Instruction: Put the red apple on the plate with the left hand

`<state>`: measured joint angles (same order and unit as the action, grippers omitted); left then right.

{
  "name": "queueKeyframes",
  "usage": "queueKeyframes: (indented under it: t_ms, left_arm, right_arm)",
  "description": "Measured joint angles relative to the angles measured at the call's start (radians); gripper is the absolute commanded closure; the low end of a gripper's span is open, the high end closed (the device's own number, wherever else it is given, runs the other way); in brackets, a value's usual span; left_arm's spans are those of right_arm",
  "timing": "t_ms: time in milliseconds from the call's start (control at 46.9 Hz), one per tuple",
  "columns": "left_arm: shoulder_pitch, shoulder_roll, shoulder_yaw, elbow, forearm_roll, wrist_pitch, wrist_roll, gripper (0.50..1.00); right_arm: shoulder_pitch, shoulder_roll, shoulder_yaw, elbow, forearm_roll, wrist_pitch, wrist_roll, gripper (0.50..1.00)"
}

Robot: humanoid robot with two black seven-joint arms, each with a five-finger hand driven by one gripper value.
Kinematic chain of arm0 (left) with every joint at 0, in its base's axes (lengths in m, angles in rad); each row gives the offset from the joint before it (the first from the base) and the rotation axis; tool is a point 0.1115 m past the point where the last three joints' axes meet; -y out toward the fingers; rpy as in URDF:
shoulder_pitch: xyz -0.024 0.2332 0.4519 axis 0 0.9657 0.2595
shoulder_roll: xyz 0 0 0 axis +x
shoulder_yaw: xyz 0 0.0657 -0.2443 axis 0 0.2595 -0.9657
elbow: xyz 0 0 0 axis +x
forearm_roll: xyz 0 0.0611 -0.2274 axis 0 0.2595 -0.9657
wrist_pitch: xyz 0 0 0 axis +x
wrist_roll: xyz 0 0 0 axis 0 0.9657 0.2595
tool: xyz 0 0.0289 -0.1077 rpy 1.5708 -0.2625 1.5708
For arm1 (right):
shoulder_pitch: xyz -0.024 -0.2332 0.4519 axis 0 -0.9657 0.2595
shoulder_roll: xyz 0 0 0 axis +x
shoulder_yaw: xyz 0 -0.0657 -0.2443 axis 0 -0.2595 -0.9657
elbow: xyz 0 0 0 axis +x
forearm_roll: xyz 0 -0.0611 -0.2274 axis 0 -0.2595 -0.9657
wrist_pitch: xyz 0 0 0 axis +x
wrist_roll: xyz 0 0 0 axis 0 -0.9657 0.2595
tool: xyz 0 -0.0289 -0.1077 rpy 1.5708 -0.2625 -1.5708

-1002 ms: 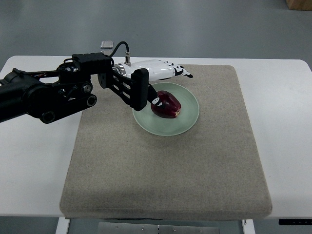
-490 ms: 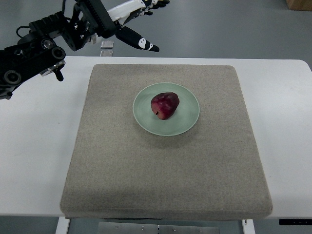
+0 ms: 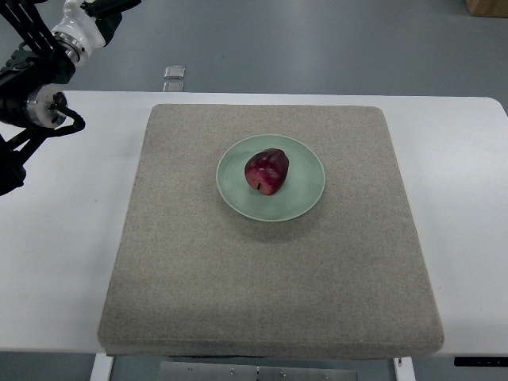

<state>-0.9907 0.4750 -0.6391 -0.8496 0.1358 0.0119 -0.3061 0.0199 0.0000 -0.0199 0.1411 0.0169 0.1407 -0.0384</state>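
Item: red apple (image 3: 267,171). Lies on its side on the pale green plate (image 3: 305,194), a little left of the plate's middle, within the rim and touching nothing else. Judged placed; nothing of the task looks left to do.

Item: plate. Sits on the grey fabric mat (image 3: 270,278), in the mat's far half, roughly centred left to right.

Item: left arm (image 3: 36,75). Shows at the far left corner, above the white table (image 3: 464,238) edge, well apart from plate and apple. Only the wrist and dark linkage are in frame; the hand itself is cut off by the picture's edge, so whether its fingers are spread or curled cannot be told. It holds nothing that can be seen.

Item: right arm. Not in view.

Risks, as judgement: the apple is rounded and lies on a shallow dish, so a knock to the table or mat could roll it toward the rim. A return pass of the arm across the mat could clip the plate. Neither looks imminent with the arm this far off.

Other: small clear object (image 3: 174,72) beyond the table's far edge, on the grey floor. Cardboard corner (image 3: 486,6) at far right. Nothing stands between arm and plate.
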Motion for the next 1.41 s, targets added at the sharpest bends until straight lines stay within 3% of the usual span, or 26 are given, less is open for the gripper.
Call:
queueKeyframes:
  t_ms: [277,618,1407]
  left_arm:
    - [0.132,-0.079,-0.171,0.029,-0.04,-0.009,-0.034,0.5]
    - [0.205,-0.146,-0.213,0.125,-0.223,-0.185,-0.063,0.5]
    - [0.243,-0.167,-0.236,0.123,-0.228,-0.221,-0.064,0.5]
  right_arm:
    - [0.0,0.0,0.0,0.0,0.0,0.0,0.0,0.57]
    - [0.0,0.0,0.0,0.0,0.0,0.0,0.0,0.57]
    - [0.0,0.0,0.0,0.0,0.0,0.0,-0.001,0.57]
